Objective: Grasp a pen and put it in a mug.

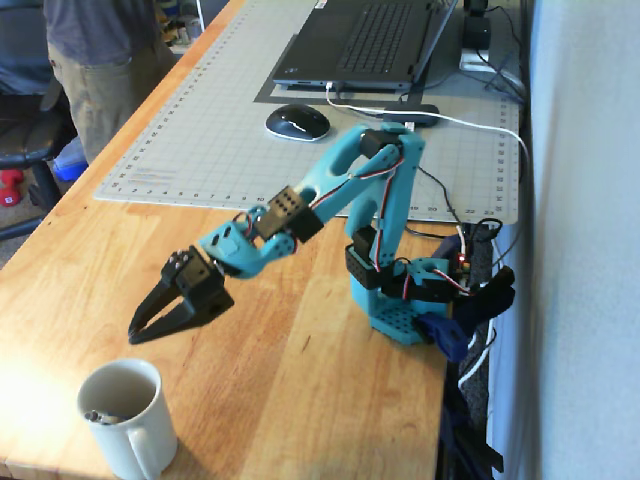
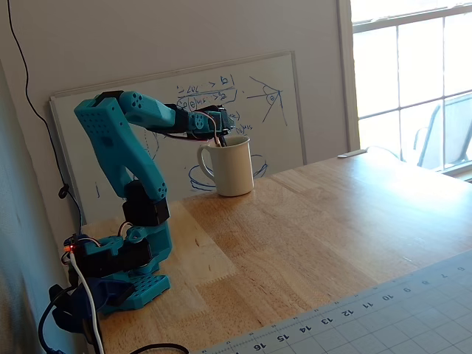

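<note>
The cream-white mug (image 1: 143, 441) stands near the front left corner of the wooden table; in another fixed view the mug (image 2: 234, 168) sits before a whiteboard. The pen (image 1: 99, 414) lies inside the mug, only its greyish end showing against the inner wall. My gripper (image 1: 133, 338) hangs above and to the right of the mug, black fingers meeting at the tips, holding nothing. From the side, the gripper (image 2: 224, 119) hovers just over the mug's rim on its left side.
A grey cutting mat (image 1: 210, 130) covers the far part of the table, with a computer mouse (image 1: 296, 122) and a laptop (image 1: 365, 42) on it. A person (image 1: 95, 60) stands at the left table edge. My arm's base (image 1: 400, 300) sits at the right edge among cables.
</note>
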